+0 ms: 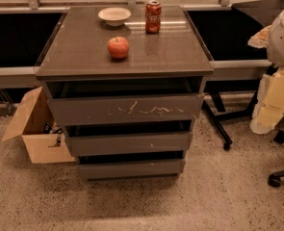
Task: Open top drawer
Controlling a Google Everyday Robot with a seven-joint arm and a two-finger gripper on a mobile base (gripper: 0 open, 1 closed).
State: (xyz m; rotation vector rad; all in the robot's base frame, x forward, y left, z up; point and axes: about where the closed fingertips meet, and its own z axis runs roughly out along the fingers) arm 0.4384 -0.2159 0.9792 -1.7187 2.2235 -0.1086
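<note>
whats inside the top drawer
Only a dark gap shows above the front of the top drawer; its contents are hidden under the cabinet top. The gripper hangs at the right edge, apart from it.

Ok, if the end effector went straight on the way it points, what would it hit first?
Cannot tell: the end effector is out of view. Only a white shape, perhaps the arm, shows at the right edge. Nothing stands in front of the top drawer, as far as the picture shows.
</note>
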